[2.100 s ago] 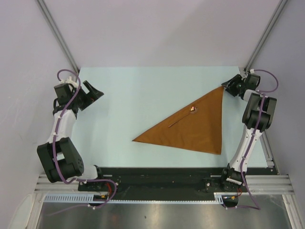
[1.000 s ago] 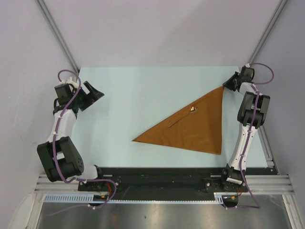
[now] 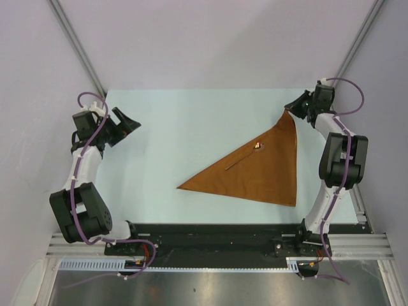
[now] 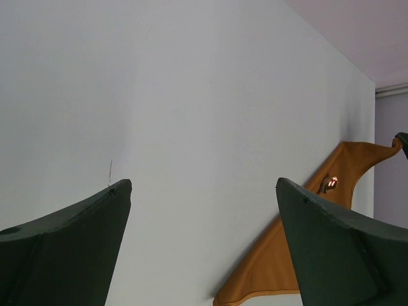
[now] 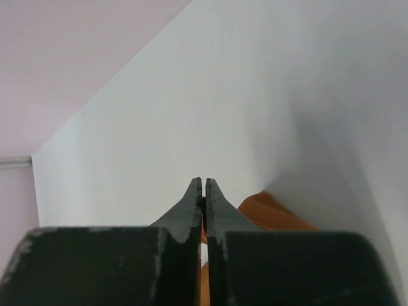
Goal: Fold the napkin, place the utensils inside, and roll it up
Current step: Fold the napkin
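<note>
Since a second ago your right gripper point(image 3: 295, 108) has drawn the far corner of the napkin point(image 3: 264, 173) inward, pinching it tight, while the folded triangle lies on the right half of the table point(image 3: 185, 121), the spoon point(image 3: 244, 157) on top, and your left gripper point(image 3: 127, 121) stands spread at the left.

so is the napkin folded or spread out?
Folded: the napkin lies as a triangle, spoon on top, not rolled. The right claw pinches its far corner.
</note>
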`<act>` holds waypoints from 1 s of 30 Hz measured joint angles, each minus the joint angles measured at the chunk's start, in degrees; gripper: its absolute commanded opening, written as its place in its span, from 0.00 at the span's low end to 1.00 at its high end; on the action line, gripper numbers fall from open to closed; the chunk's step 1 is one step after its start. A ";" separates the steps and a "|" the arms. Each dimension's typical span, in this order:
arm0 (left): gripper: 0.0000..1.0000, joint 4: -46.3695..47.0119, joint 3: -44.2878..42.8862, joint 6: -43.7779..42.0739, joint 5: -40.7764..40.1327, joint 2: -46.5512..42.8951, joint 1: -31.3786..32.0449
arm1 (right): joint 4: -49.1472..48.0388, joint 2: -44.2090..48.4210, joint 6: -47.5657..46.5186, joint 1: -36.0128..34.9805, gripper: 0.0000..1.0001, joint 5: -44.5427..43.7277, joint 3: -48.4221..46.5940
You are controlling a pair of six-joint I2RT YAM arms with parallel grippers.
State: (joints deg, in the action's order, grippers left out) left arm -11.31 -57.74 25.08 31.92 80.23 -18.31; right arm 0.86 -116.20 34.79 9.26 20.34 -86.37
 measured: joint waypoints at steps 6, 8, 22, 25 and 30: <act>1.00 0.76 0.00 0.76 1.57 -0.02 0.00 | -0.50 7.54 -0.98 -5.84 0.00 -3.10 10.73; 1.00 1.16 0.00 1.22 2.01 -0.04 0.00 | -0.59 8.98 -0.96 -8.63 0.00 -4.15 15.08; 1.00 2.97 0.00 2.56 4.52 -0.26 0.00 | -4.26 19.91 1.29 -26.53 0.00 -13.35 31.41; 1.00 3.17 0.00 2.86 4.57 -0.31 0.00 | -5.09 19.91 2.12 -27.74 0.00 -14.12 31.65; 1.00 3.19 0.00 2.97 4.59 -0.31 0.00 | -5.90 19.56 3.69 -31.85 0.00 -14.51 32.04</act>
State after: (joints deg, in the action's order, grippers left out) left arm -8.12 -57.74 28.05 36.51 79.92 -18.31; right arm -5.04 -96.64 38.48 -22.59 5.82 -54.33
